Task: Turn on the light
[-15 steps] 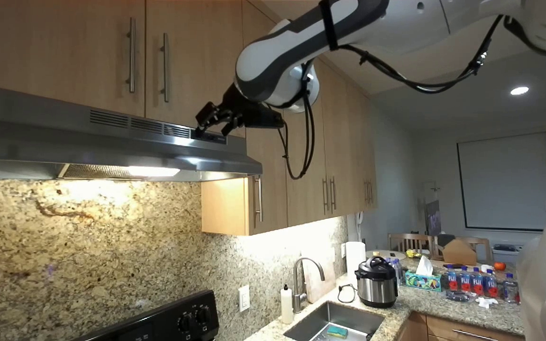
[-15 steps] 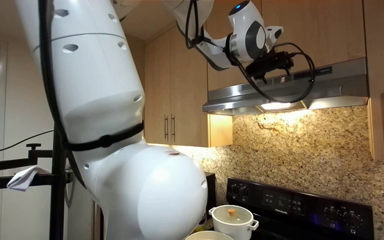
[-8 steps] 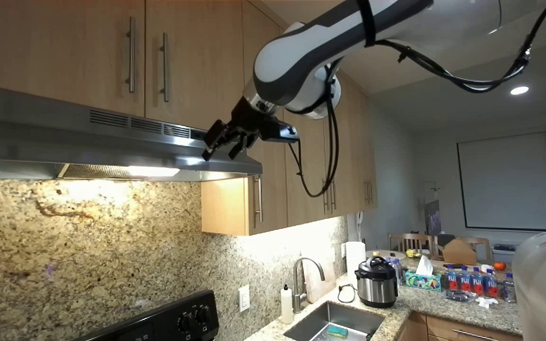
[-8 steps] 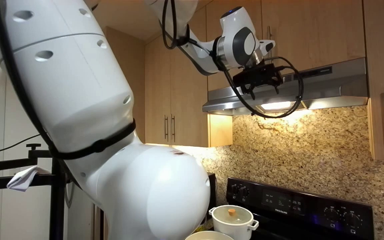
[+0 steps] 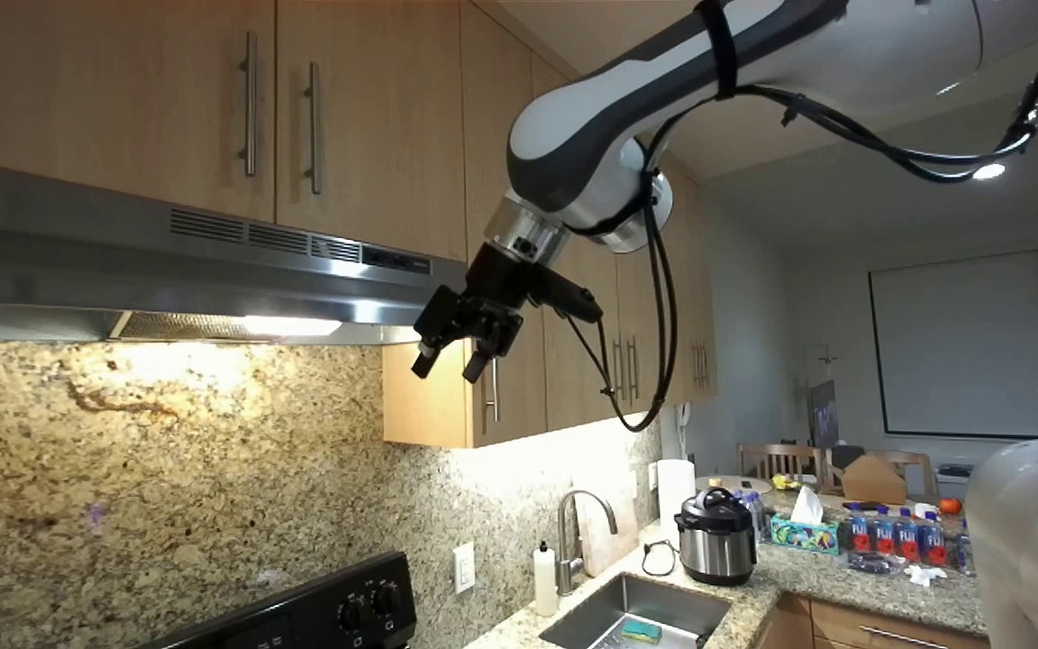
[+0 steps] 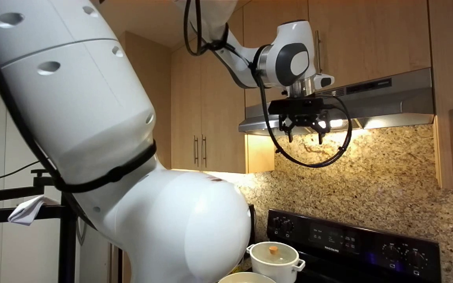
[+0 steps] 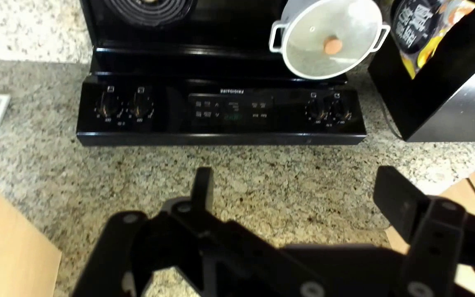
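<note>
Beneath the silvery metal range hood (image 5: 213, 273): one white rectangular lamp (image 5: 292, 325), lit, with the black two-fingered gripper (image 5: 449, 367), fingers parted and empty, having dropped away from the hood's black oblong control strip (image 5: 396, 260), so switching is probably complete and only withdrawal remains.

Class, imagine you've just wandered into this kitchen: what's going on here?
A robot arm with an open claw, holding nothing, is near the range hood; the task is to turn on the light, presumably the hood light. That light is lit, so the job looks done, though what switched it on isn't shown. The claw hangs apart from the dark strip on the hood's front, probably its controls. Below, a lidded white pot stands on the stove.
</note>
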Robot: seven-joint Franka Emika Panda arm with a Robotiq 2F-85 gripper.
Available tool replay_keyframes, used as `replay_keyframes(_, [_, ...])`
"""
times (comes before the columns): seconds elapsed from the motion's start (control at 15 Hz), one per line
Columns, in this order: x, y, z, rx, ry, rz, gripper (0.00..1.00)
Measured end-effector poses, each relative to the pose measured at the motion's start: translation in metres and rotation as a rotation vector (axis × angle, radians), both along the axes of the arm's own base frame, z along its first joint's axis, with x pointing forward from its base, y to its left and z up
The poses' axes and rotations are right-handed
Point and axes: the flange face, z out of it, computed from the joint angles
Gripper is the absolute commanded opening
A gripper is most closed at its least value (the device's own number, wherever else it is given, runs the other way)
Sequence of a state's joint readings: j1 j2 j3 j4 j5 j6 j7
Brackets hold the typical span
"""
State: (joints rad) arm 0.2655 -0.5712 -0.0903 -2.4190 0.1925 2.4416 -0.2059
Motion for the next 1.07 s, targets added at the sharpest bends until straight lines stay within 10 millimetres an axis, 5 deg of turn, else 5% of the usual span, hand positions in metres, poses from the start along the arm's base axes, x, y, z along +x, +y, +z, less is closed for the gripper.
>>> replay_keyframes(0.47, [-0.011,-0.032,-0.035,0.091,0.288,0.019,1.0])
replay_keyframes(1.07, [-0.015,-0.047,-0.035,0.111,0.345,0.071,1.0])
